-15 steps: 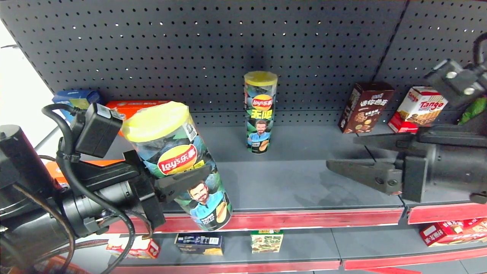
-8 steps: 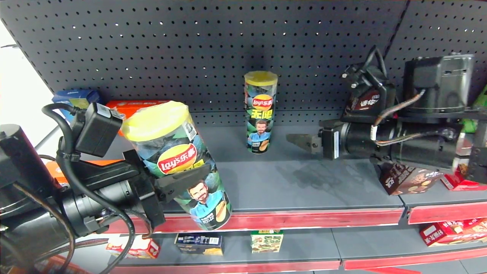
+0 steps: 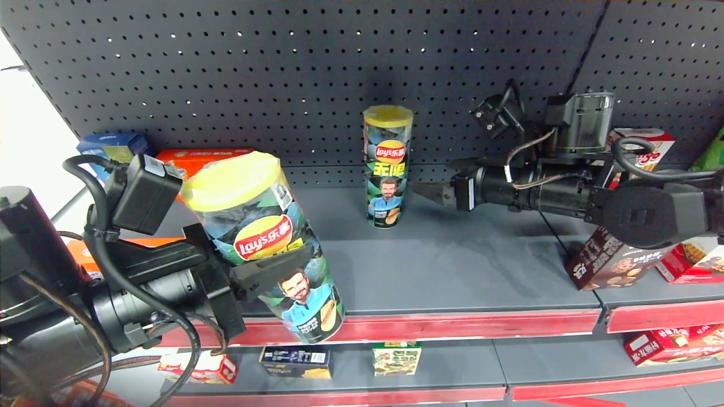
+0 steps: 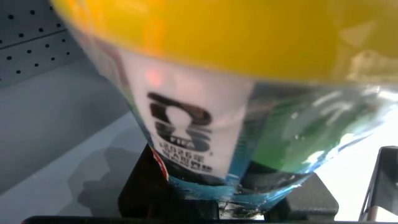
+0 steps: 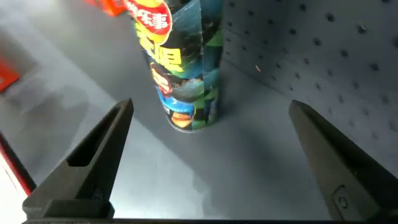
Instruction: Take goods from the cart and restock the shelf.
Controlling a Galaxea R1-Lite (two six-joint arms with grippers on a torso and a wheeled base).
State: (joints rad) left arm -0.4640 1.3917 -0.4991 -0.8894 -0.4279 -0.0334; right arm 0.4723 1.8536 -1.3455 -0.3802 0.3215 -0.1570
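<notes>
My left gripper (image 3: pixel 274 257) is shut on a tall chips can (image 3: pixel 263 243) with a yellow lid, held tilted over the red front edge of the shelf (image 3: pixel 452 271). Up close, the left wrist view has the can's body (image 4: pixel 205 137) and yellow lid (image 4: pixel 217 31). A second, identical can (image 3: pixel 387 167) stands upright at the back of the shelf by the pegboard. My right gripper (image 3: pixel 424 191) is just right of that can, open. In the right wrist view the standing can (image 5: pixel 186 68) sits ahead of the spread fingers (image 5: pixel 87 168), apart from them.
A brown cookie box (image 3: pixel 608 263) leans near the shelf front on the right, with red boxes (image 3: pixel 690 257) beside it and a red-white box (image 3: pixel 645 144) behind the right arm. Blue (image 3: pixel 113 144) and orange (image 3: pixel 198 158) boxes sit at the back left. Small boxes (image 3: pixel 396 357) line the lower shelf.
My right arm has swung in from the right, toward the back of the shelf, bringing its gripper next to the standing can. The left arm and its can have stayed put.
</notes>
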